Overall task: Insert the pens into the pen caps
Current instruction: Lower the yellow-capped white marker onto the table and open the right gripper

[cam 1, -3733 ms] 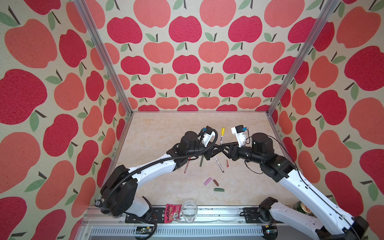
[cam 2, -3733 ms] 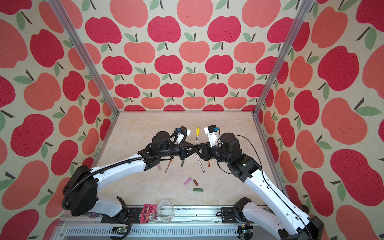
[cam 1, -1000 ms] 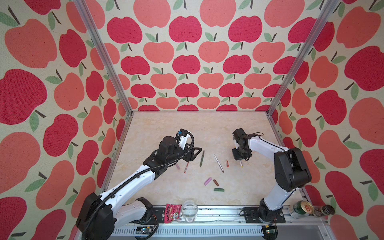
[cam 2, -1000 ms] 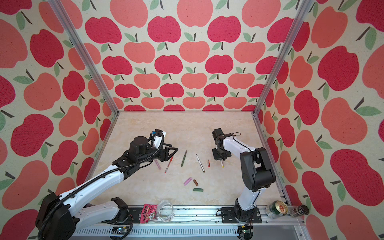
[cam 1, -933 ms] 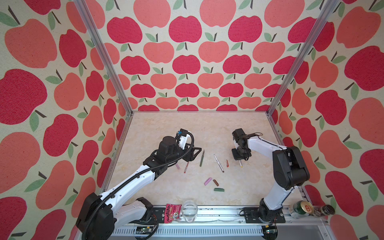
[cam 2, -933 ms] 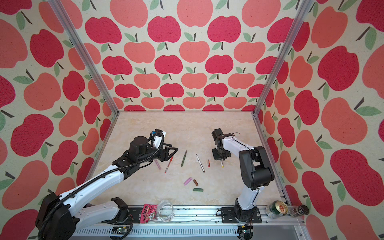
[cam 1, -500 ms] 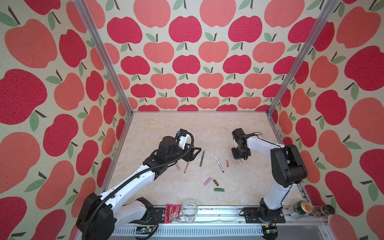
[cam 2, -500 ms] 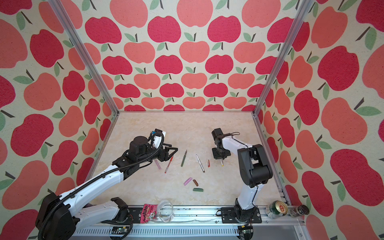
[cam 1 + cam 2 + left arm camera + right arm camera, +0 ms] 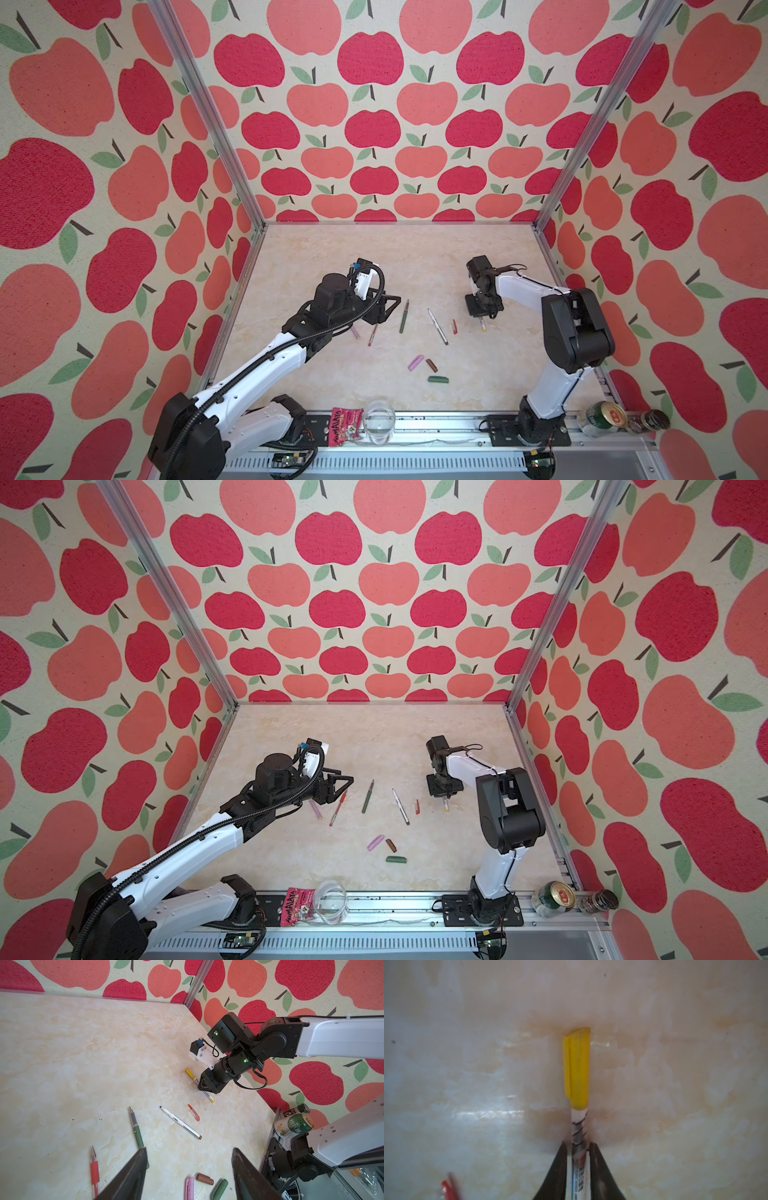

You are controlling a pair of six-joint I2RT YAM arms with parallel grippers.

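Right gripper point(image 9: 578, 1146) straddles yellow-capped white pen point(image 9: 578, 1124) on desk point(image 9: 467, 1064), jaws slightly released. Left gripper point(image 9: 189, 1149), well apart from it, released.

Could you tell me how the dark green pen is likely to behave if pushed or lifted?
The dark green pen looks thin and round, lying flat on the glossy table, so a sideways push would probably roll it. Its straight barrel looks rigid, so it should lift without bending. Gripped near one end, it may well pivot.
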